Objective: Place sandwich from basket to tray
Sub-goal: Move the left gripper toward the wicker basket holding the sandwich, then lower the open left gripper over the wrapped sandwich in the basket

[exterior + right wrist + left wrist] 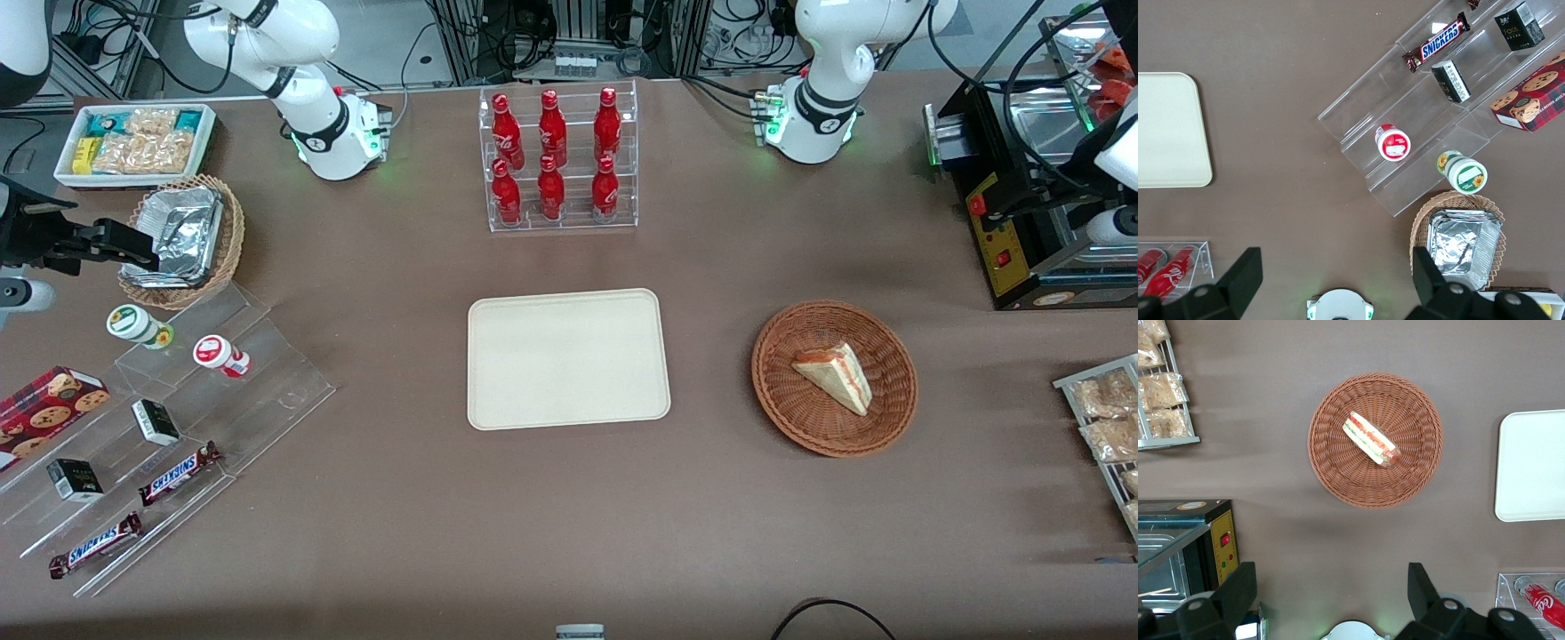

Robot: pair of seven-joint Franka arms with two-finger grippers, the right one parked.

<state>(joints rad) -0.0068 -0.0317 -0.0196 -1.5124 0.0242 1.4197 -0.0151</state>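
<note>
The sandwich [836, 376], a clear-wrapped pale wedge with red and green filling, lies in the round reddish-brown wicker basket [794, 412]. The cream tray [567, 357] lies beside the basket, toward the parked arm's end, with nothing on it. In the left wrist view my gripper [1331, 590] is open and empty, its black fingers [1238, 587] spread wide. It hangs high above bare table, between the working arm's base and the basket [1328, 463], farther from the front camera than the basket. The sandwich [1369, 439] and a tray edge [1533, 463] also show there.
A black display warmer [1022, 222] stands at the working arm's end, also in the wrist view [1185, 547]. A wire rack of snack packets [1107, 418] is nearer the front camera. A clear rack of red cola bottles [558, 160] stands farther from the front camera than the tray.
</note>
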